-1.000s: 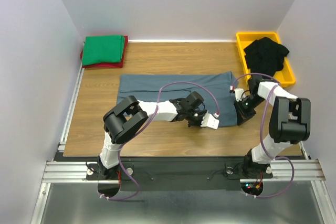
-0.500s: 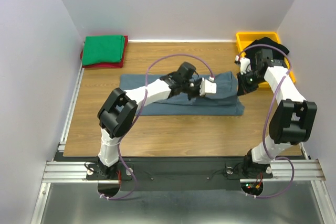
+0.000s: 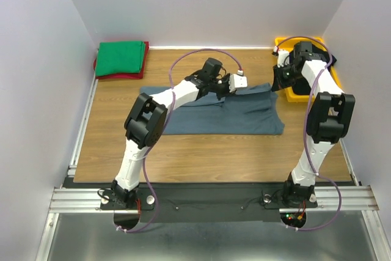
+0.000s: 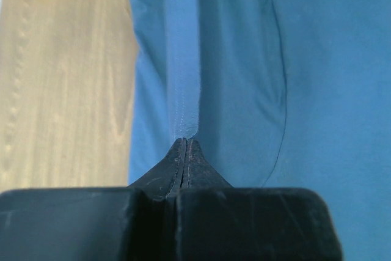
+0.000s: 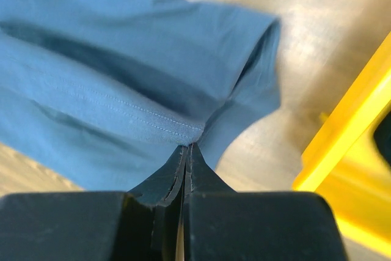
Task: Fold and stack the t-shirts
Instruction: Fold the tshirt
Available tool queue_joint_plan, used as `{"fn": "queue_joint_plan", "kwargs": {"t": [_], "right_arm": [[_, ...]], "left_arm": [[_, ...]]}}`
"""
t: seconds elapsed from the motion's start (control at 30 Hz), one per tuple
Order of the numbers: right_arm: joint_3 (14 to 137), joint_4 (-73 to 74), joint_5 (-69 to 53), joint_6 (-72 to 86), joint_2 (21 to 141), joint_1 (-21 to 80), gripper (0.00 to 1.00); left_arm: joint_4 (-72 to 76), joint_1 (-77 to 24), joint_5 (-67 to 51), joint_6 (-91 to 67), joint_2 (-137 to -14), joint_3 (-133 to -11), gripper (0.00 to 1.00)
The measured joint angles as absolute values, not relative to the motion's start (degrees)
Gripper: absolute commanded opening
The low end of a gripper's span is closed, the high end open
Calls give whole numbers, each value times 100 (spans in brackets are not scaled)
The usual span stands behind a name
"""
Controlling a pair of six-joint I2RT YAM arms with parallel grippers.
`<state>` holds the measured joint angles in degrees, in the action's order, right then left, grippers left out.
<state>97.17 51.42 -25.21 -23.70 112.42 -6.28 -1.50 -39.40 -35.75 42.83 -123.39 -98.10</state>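
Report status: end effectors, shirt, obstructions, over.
Left end effector shut on blue-grey t-shirt, pinching a stitched edge; right end effector shut on it by the sleeve. Shirt spread mid-table. Yellow bin close beside right end effector, not blocking.

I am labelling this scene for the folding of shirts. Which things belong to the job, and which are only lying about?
Belong to the job: blue-grey t-shirt; green t-shirt; red t-shirt under the green one.
Only lying about: yellow bin.
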Motion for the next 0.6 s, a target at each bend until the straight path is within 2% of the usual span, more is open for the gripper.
{"fn": "queue_joint_plan", "kwargs": {"t": [0.6], "right_arm": [[10219,5103,-2681,-2204,11699,-545,1]], "left_arm": [[128,-3767,-3461,4276,-12589,-9817,0]]}}
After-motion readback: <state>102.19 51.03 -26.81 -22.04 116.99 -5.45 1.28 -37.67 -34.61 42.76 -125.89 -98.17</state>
